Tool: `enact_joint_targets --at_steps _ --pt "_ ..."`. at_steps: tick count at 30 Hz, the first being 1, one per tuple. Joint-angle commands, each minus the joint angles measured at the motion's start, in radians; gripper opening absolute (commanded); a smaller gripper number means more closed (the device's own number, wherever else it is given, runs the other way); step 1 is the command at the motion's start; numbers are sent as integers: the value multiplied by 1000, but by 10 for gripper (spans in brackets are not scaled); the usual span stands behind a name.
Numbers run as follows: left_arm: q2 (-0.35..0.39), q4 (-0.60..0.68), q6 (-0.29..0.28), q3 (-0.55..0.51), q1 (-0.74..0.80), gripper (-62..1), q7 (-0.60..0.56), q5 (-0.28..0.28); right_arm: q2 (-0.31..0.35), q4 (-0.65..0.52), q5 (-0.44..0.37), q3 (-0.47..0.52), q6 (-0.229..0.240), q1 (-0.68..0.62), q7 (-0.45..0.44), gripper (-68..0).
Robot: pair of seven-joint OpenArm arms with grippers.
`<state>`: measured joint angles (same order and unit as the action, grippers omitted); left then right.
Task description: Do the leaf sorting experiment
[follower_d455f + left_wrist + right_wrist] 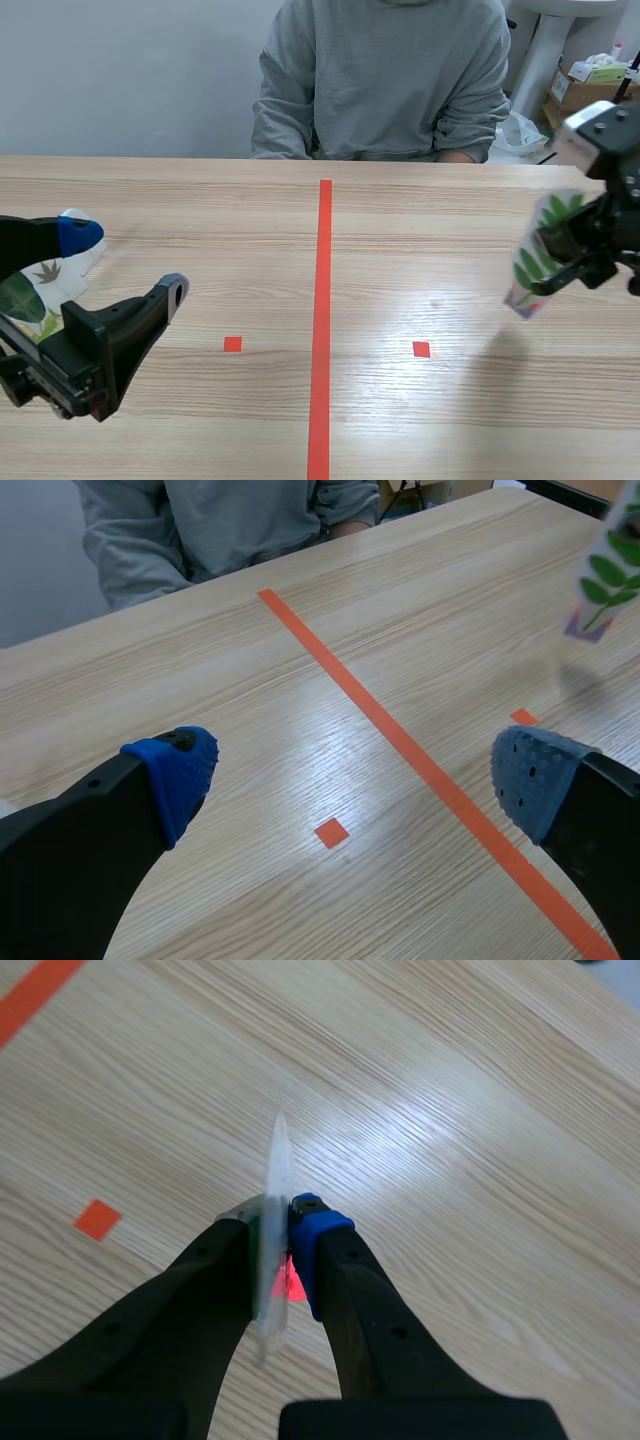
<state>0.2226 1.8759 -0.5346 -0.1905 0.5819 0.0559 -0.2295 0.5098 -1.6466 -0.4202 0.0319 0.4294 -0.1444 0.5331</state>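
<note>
right hand (285, 1225): clenched on a thin laminated white card printed with green leaves (277, 1160). The pinch is around the card's middle and the card stands roughly upright.
why that grip: an edge pinch keeps the printed face exposed (probably so the leaf type stays readable until it's put down).
card location: in the air over the right half of the light wood-grain worktop (200, 220), farther out and to the right of the right orange-red square mark (421, 349). Its shadow on the wood suggests it's clear of the surface.
left hand (355, 775): released, fingers spread wide with nothing between the blue dotted pads (180, 770). It sits high over the left half, near the left orange-red square mark (232, 344).
other cards: white leaf-print cards (45, 280) lie at the far left, partly hidden by the left hand. Can't tell whether they're a supply pile or a sorted pile.
orange-red tape line (323, 320): runs down the middle, likely splitting two sorting zones.
person in a grey sweatshirt (385, 80): seated across the worktop.
step (judgement): carry phase, card not yet placed.
</note>
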Motion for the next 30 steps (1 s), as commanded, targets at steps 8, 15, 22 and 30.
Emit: enact_joint_targets --at_steps 8,15,22,30 --pt "30 16 0 -14 2 -24 -13 -14 -18 4 -7 277 -87 -58 -80 -658" --pt "30 16 0 -14 -1 -24 -13 -14 -17 121 24 301 -109 2 -148 -658" --pt "30 16 0 -14 -1 -24 -13 -14 -17 325 26 301 -108 139 -175 -658" --pt "30 16 0 -14 -1 -24 -11 -14 -17 476 62 266 -109 251 -211 -658"
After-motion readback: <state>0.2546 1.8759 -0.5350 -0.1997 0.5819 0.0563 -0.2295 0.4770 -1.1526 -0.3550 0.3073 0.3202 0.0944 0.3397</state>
